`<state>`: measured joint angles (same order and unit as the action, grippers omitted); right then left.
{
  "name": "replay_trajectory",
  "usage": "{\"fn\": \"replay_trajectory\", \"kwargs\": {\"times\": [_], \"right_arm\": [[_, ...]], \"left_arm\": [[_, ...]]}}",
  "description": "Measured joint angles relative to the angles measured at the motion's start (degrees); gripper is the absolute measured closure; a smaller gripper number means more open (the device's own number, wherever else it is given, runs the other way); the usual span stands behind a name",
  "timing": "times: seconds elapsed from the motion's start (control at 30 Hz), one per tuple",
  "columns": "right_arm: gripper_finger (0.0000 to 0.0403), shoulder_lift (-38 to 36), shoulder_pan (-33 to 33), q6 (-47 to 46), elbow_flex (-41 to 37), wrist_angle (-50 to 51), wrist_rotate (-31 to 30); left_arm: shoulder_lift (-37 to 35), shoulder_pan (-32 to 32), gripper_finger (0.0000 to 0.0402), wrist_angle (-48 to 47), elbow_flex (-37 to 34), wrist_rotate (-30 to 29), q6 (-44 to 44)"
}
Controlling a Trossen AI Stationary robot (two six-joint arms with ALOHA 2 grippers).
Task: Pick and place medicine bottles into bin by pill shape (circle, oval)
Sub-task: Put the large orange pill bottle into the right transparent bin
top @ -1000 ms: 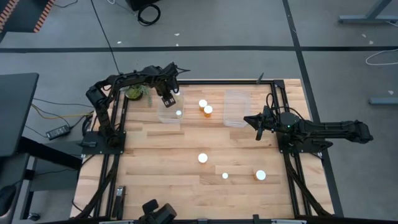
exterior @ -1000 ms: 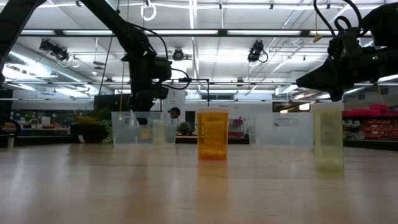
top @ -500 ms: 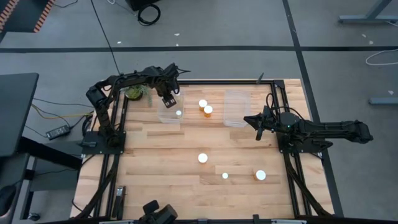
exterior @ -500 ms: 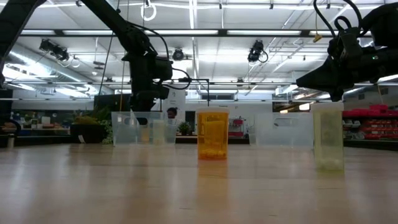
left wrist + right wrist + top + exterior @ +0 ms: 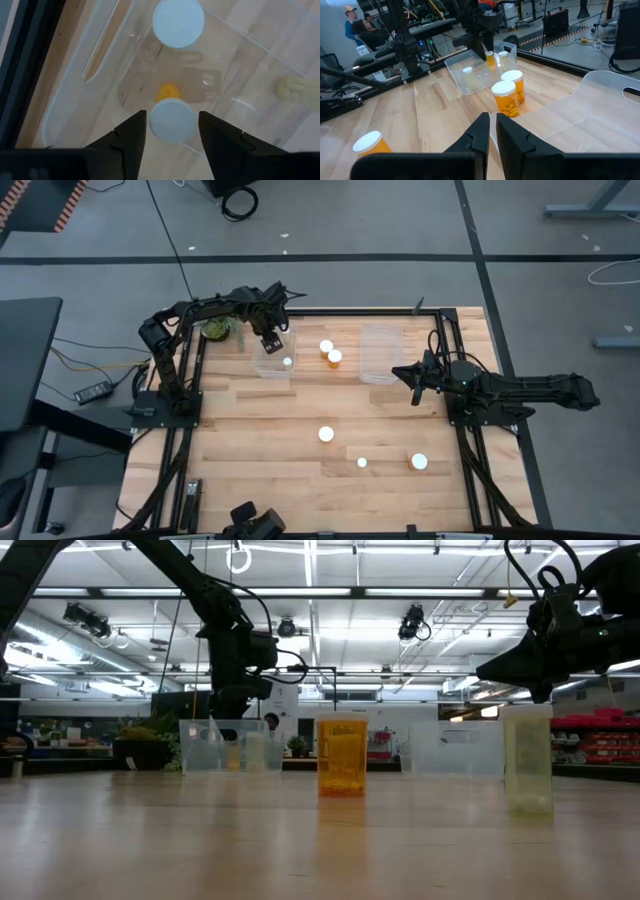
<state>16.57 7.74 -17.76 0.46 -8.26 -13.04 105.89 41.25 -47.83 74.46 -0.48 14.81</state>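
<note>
With the left tool (image 5: 169, 131) poised over the clear left bin (image 5: 272, 356), fingers part open around a white-capped medicine bottle (image 5: 172, 120), and the right tool (image 5: 491, 131) nearly closed and empty, treat each bottle as light, rigid and smooth: grip below the cap.

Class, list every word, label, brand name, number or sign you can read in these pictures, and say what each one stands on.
No text can be read anywhere in these pictures.
Medicine bottles: any label print is too small and blurred to read.
White caps: plain, no marking visible.
Clear bins: no label visible.
Red shelves in the room behind: too far off to read.
</note>
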Motion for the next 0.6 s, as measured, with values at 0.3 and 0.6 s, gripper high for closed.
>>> {"fn": "replay_trajectory", "kwargs": {"times": [0.3,0.6], "right_arm": [[0.0364,-0.01,0.01,0.00,-0.01,-0.01,0.00],[0.0364,0.00,-0.01,0.00,0.00,0.01,0.01]], "left_arm": [[-0.02,-1.59,0.0179,-0.24,0.70,-2.39,3.54],[-0.13,-3.28,0.0178,-3.82,7.23,-3.12,3.85]]}}
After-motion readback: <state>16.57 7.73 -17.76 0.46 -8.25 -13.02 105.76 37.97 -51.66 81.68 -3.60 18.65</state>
